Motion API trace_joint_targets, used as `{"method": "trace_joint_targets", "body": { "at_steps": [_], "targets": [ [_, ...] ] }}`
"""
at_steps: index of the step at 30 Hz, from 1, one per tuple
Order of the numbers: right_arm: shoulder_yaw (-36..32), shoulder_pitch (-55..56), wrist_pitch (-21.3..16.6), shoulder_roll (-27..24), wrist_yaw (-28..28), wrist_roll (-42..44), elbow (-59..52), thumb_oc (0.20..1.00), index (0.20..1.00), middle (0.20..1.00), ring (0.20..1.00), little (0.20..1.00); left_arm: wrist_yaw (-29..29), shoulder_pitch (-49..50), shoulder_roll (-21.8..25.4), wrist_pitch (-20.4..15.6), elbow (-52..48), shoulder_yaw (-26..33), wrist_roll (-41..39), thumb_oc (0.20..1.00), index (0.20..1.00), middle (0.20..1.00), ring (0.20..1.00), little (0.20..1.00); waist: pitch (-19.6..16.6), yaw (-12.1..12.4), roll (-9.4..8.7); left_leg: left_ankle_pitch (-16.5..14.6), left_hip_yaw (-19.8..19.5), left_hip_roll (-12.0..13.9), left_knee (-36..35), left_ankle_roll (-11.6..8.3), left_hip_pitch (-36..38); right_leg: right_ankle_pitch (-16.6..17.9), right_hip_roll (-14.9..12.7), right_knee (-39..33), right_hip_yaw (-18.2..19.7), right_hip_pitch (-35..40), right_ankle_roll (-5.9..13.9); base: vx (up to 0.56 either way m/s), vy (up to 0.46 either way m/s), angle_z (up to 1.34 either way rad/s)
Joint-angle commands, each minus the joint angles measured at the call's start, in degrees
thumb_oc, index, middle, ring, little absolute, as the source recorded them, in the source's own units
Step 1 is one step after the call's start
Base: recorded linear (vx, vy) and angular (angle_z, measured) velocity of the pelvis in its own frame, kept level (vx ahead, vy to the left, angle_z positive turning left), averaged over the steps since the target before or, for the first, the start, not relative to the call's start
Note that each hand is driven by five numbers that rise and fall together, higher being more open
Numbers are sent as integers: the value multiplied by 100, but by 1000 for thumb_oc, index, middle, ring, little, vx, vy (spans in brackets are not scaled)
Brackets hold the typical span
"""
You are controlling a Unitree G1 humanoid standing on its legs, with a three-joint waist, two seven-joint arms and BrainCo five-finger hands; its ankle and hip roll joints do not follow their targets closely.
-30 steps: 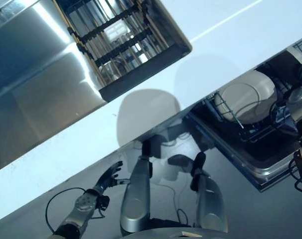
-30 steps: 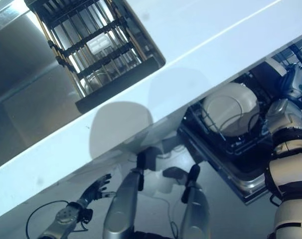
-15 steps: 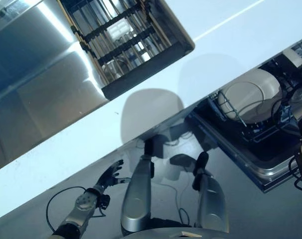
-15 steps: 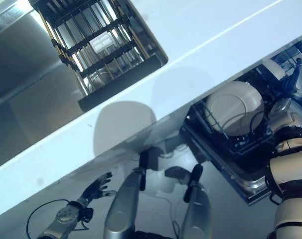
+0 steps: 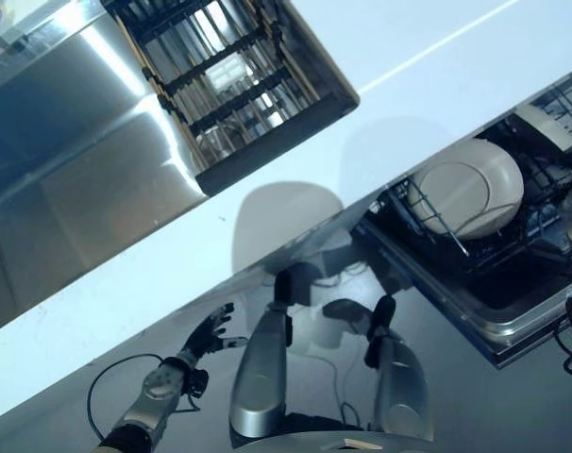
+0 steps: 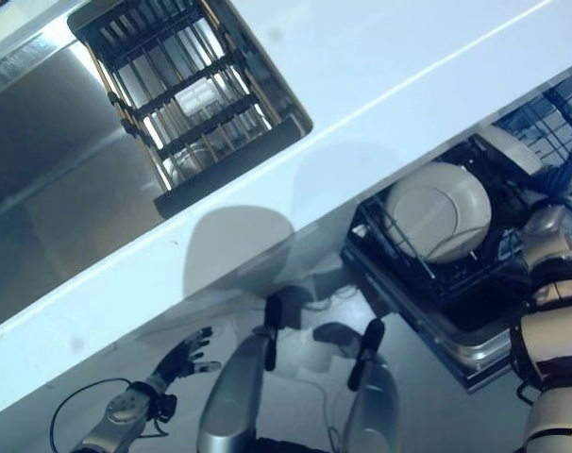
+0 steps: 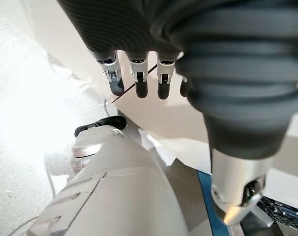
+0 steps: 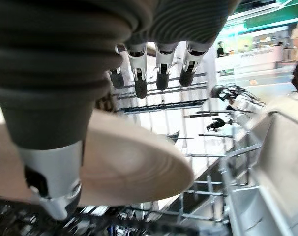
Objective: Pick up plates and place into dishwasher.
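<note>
Two racks hold the scene's dishes. At about eleven o'clock in the left eye view, a dark drying rack (image 5: 231,80) sits in the steel sink (image 5: 69,179), with something pale among its bars, too small to name. Low at seven o'clock, the left hand (image 5: 209,333) hangs below the white counter (image 5: 295,179) with fingers spread and relaxed, holding nothing; its wrist view shows straight fingers (image 7: 138,78) pointing at a pale panel. At three o'clock, the pulled-out dishwasher rack (image 5: 475,250) carries a cream plate (image 5: 467,186) leaning tilted among the dark wire tines. In the right wrist view the right hand (image 8: 50,162) lies just over this plate's broad face, thumb near its rim and fingers (image 8: 161,66) extended above it, not curled round it; whether thumb or fingers touch the plate cannot be told.
</note>
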Motion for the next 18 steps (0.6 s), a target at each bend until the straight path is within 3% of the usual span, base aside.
{"method": "trace_joint_targets", "body": {
  "at_steps": [1, 8, 12, 18],
  "targets": [
    [-69, 385, -485, -582, 178, 320, -373, 1000, 1000, 1000, 1000, 1000, -32, 599, 159, -141, 9, 219, -81, 1000, 1000, 1000, 1000, 1000, -397, -178, -187, -107, 62, 169, 101, 32, -271, -581, -65, 132, 5, 301, -37, 36, 11, 2],
    [-537, 1722, -1014, -799, 1723, 710, -910, 1000, 1000, 1000, 1000, 1000, 16, 789, 97, -45, 252, 614, 158, 1000, 1000, 1000, 1000, 1000, -743, -358, -461, -248, 159, 186, 163, 34, 88, -514, -71, -124, 133, 730, 4, 47, 9, -4],
    [-1064, 2458, -1438, -727, 2243, 1276, -1126, 1000, 1000, 1000, 1000, 1000, 37, 872, 45, -74, 525, 843, 308, 1000, 1000, 1000, 1000, 1000, -951, -456, -598, -333, 233, 231, 150, 18, 353, -490, -27, -294, 215, 978, 30, 88, -3, -9],
    [-1710, 3450, -1562, -420, 2670, 1547, -1520, 1000, 1000, 1000, 1000, 1000, 63, 926, -93, -115, 829, 1055, 494, 1000, 1000, 1000, 1000, 1000, -1245, -588, -756, -440, 349, 264, 89, 14, 648, -472, -19, -459, 318, 1226, 100, 80, -2, -10]
  ]
}}
